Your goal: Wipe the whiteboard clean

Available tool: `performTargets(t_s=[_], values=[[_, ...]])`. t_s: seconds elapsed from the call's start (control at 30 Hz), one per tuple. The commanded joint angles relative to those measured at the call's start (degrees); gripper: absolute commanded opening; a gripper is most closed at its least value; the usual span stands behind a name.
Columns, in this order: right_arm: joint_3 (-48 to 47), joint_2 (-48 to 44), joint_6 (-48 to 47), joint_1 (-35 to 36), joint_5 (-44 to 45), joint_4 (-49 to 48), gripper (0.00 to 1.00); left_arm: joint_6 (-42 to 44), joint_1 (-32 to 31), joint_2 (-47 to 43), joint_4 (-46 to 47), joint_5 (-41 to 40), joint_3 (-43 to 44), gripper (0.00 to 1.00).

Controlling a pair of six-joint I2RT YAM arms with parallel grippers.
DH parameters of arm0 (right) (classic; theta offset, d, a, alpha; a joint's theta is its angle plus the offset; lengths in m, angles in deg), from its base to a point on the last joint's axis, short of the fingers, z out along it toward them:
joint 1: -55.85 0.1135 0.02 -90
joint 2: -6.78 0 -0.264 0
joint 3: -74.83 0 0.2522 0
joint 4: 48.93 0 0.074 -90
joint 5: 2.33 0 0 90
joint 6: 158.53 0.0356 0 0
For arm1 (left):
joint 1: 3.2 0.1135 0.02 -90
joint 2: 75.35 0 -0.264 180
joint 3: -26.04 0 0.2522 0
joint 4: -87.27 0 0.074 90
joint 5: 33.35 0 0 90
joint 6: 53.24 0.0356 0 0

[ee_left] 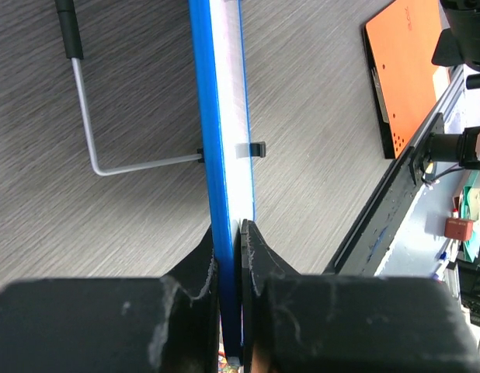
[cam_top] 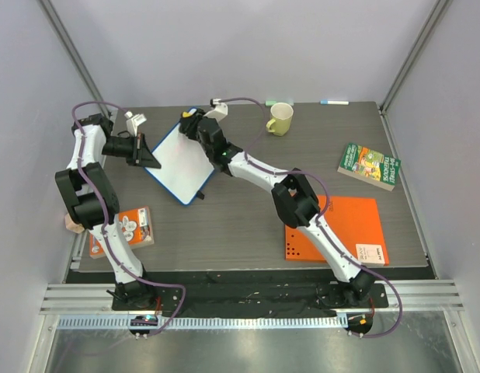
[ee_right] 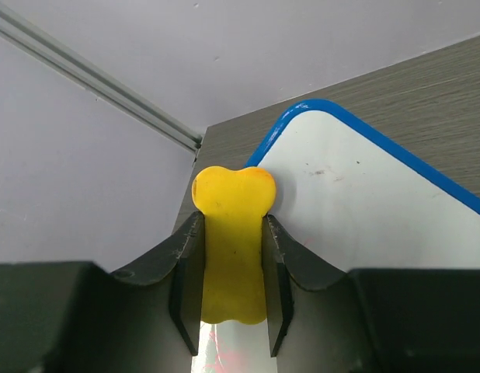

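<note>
1. The whiteboard (cam_top: 182, 163) lies between my two end effectors, toward the far left of the surface (cam_top: 248, 225). Its face looks almost wholly white. From the right wrist I see a few faint specks (ee_right: 318, 171) just right of my right end effector, near the rounded far corner, and faint red marks below the eraser.
2. I judge the wiping mostly done. What seems left is that corner patch and the red marks, plus any part of the face my arm hides from above.
3. My right end effector (ee_right: 232, 225) is closed on a yellow eraser (ee_right: 232, 233), its fingers clamping the narrow waist. The eraser's head is at the board's far corner and appears to touch it.
4. My left end effector (ee_left: 228, 233) is nearly closed, pinching the blue rim of the board's left edge. The board runs straight ahead of it, edge-on. A wire stand (ee_left: 92, 140) juts from the board's back to the left of these fingers.
5. My left arm folds upward and reaches in from the left. My right arm stretches long across the surface, passing over the orange sheet (cam_top: 341, 229) behind it, with the mug (cam_top: 280, 118) off to its right.
</note>
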Motion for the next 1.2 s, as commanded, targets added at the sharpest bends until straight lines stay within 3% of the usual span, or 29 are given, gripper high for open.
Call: performTargets(t_s=[0.0,0.2,0.5,0.63,0.9,1.03,1.17], values=[[10.6,1.62,1.29,0.23,-0.13,12.15,0.01,10.98,-4.54,-2.58,-15.93,3.34,0.57,0.0],[18.98,-1.64,3.74,1.11,1.81,13.29,0.01,11.15,-4.63,-3.19,-16.11,3.34,0.31,0.0],[10.55,1.79,-3.72,7.07,0.85,16.82,0.01,11.41,-4.89,-3.55,-16.64,3.34,0.04,0.0],[12.11,-0.3,-5.13,10.24,-1.79,14.97,0.01,11.24,-4.89,-3.72,-16.55,3.43,0.13,0.0],[24.33,-4.36,-0.65,14.64,-12.07,4.7,0.01,10.89,-5.07,-3.28,-16.37,4.13,0.48,0.0],[22.94,-2.78,-1.34,16.49,-17.42,2.66,0.01,11.06,-5.16,-3.19,-16.2,4.04,0.04,0.0],[21.7,-1.46,-0.74,17.55,-17.44,3.36,0.01,10.97,-5.07,-3.11,-15.93,3.87,-0.13,0.0]])
